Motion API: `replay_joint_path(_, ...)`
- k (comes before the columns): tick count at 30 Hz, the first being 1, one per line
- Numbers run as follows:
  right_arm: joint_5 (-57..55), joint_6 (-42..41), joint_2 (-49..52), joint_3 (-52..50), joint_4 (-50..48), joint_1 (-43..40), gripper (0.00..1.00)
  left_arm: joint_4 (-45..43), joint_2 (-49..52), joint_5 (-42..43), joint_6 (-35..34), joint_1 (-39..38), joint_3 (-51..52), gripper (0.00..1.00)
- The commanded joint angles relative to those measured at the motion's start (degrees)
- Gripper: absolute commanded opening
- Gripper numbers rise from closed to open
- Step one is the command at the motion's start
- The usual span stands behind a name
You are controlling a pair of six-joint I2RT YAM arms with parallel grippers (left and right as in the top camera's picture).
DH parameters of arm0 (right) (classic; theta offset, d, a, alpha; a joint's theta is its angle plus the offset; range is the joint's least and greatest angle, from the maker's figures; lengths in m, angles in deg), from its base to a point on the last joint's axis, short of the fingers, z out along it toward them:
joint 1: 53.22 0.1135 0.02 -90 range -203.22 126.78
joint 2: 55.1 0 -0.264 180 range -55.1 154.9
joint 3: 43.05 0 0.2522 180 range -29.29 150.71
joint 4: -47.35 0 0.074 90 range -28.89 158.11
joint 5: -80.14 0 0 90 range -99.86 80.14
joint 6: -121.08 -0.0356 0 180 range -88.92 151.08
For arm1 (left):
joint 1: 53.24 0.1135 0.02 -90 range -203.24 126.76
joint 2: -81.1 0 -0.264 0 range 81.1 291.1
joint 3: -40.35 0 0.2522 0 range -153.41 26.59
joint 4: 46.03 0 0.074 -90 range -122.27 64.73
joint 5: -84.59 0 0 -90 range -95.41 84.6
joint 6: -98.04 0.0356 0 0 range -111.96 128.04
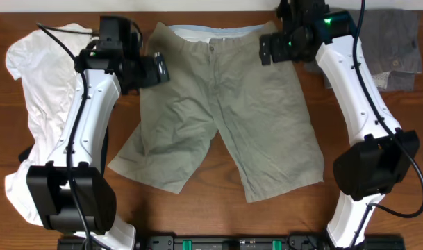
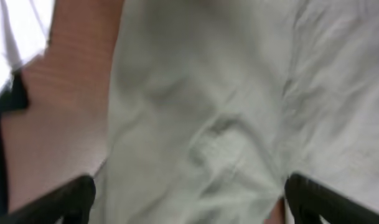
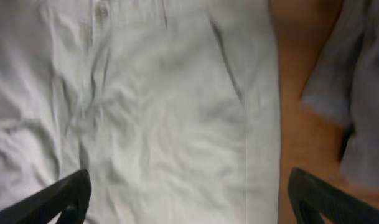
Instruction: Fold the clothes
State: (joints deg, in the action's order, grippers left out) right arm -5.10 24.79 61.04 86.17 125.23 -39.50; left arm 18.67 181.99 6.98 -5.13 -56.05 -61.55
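The khaki shorts [image 1: 218,111] lie flat and wrinkled on the wooden table, waistband at the far edge with pale blue lining showing, legs spread toward me. My left gripper [image 1: 158,67] hovers open over the shorts' left waist edge; its view shows khaki cloth [image 2: 239,112] between the spread fingers [image 2: 189,202]. My right gripper [image 1: 267,48] hovers open over the right waist area; its view shows the shorts' front with button and fly [image 3: 158,112] between its wide fingers [image 3: 189,199]. Neither holds cloth.
A white T-shirt [image 1: 37,104] lies crumpled at the left. Darker grey shorts [image 1: 399,48] lie at the far right, also in the right wrist view [image 3: 357,93]. Bare wood [image 1: 218,208] shows in front of the shorts.
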Motion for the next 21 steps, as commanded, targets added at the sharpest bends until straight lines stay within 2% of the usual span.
replay_joint_path(1,1.29,0.83,1.31,-1.01,1.97,-0.04,0.96,4.87,2.25,-3.93,2.4,0.7,-0.02,0.98)
replay_joint_path(7,1.29,0.83,1.31,-1.05,1.92,0.13,0.85,10.38,2.43,-7.43,-0.35,4.44,2.67,0.98)
replay_joint_path(9,1.29,0.83,1.31,-1.05,1.73,0.13,0.77,10.99,2.43,-7.41,-1.84,5.9,3.85,0.85)
replay_joint_path(12,1.29,0.83,1.31,-1.05,1.66,0.13,0.7,10.8,2.43,-7.3,-1.95,6.95,6.67,0.74)
replay_joint_path(14,1.29,0.83,1.31,-1.05,1.66,0.17,0.68,10.01,2.43,-7.3,-1.95,6.97,9.27,0.69)
replay_joint_path(19,1.31,0.81,1.31,-1.05,1.66,0.17,0.68,7.02,2.45,-7.3,-1.92,7.04,15.8,0.68)
replay_joint_path(21,1.31,0.81,1.31,-1.05,1.64,0.17,0.68,6.82,2.45,-7.32,-1.92,7.02,17.29,0.63)
